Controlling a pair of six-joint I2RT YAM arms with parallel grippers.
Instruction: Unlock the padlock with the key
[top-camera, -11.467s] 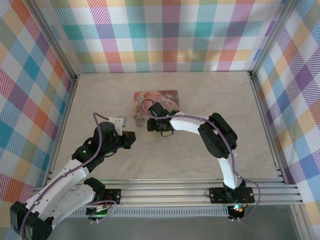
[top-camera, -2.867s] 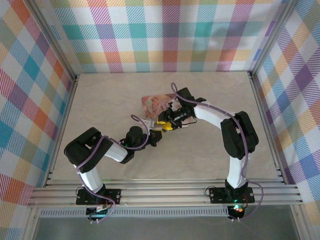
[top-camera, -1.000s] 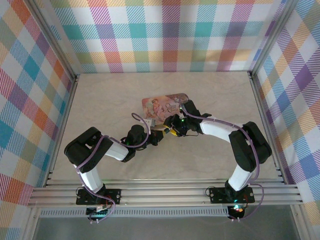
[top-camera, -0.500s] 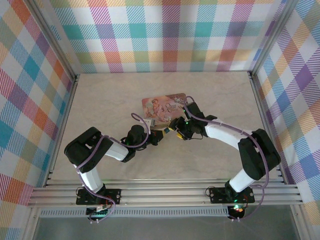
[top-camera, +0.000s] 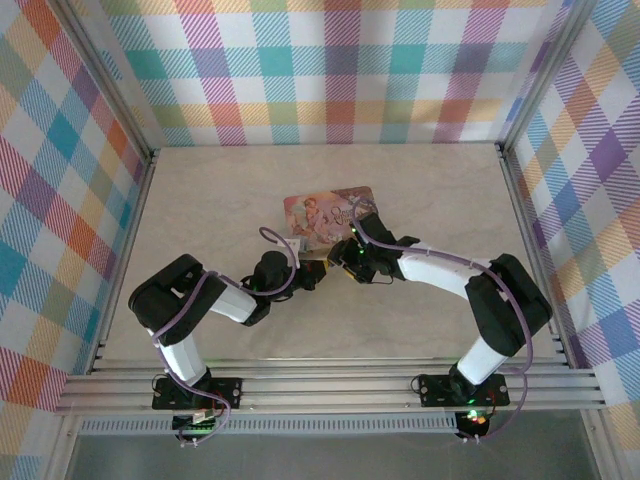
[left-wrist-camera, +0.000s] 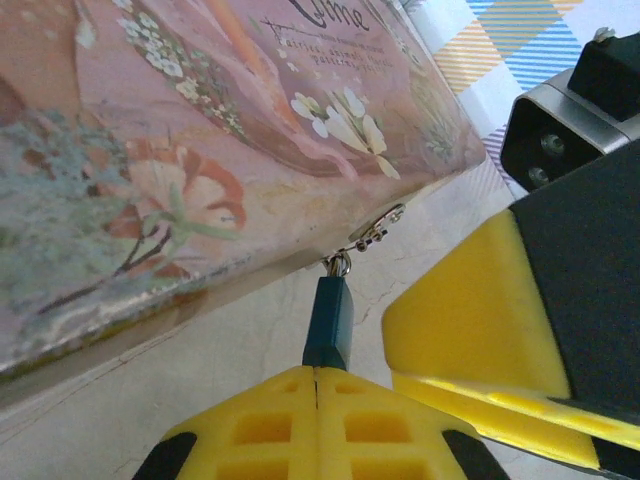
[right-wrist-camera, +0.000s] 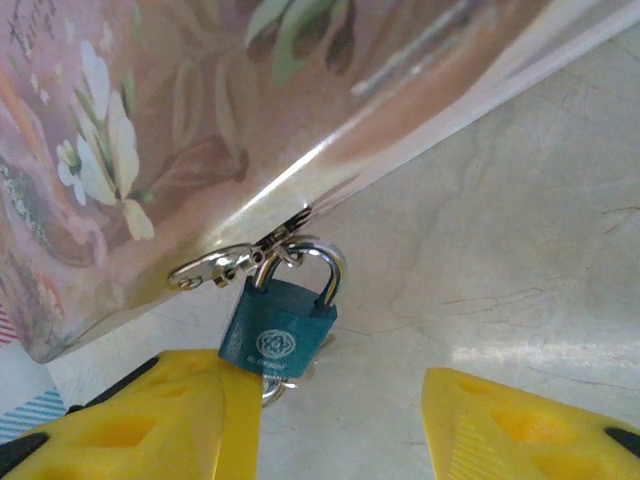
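Pastel plaid walls (top-camera: 340, 70), pale, perhaps marbled tabletop (top-camera: 230, 190), aluminium frame rails (top-camera: 330, 380)

Base of padlock (left-wrist-camera: 328, 322) hidden behind closed pads of left gripper (left-wrist-camera: 316, 388). Sliver beneath, perhaps the key (right-wrist-camera: 283, 384), mostly covered. Edges crop the pink box (left-wrist-camera: 150, 150).

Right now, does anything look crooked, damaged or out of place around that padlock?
Only the pink box: it sits turned at an angle to the table's edges. The padlock hangs from the box's hasp with its shackle looking closed. No damage or spill shows.
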